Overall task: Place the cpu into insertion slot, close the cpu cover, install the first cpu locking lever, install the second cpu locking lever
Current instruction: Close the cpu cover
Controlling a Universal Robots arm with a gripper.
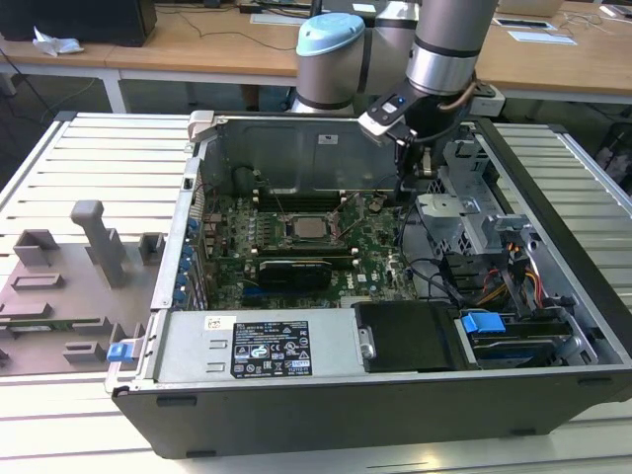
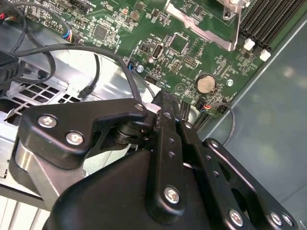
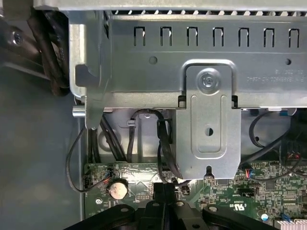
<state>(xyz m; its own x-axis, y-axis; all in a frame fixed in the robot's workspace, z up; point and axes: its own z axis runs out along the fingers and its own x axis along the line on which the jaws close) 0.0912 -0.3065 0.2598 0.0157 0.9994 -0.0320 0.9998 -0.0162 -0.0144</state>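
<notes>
In the exterior view the cpu [image 1: 309, 226] shows its silver-grey top in the insertion slot [image 1: 288, 237] at the middle of the green motherboard. The silvery cpu cover [image 1: 330, 229] frames the chip and looks flat around it. Two thin wire levers [image 1: 280, 203] stick out from the socket toward the case's back wall. My gripper [image 1: 407, 188] hangs to the exterior view's right of the socket, over the board's edge by the drive cage. In both wrist views its black fingers [image 3: 164, 189] [image 2: 165, 108] are pressed together with nothing between them, above a coin battery [image 3: 117, 189].
A metal drive cage [image 1: 464, 212] with a bracket [image 3: 207, 120] and black cables [image 1: 425, 267] crowds the gripper's side. A long black card [image 1: 293, 271] lies in front of the socket. Memory slots [image 2: 268, 24] run beside it. The power supply [image 1: 267, 346] fills the case's front.
</notes>
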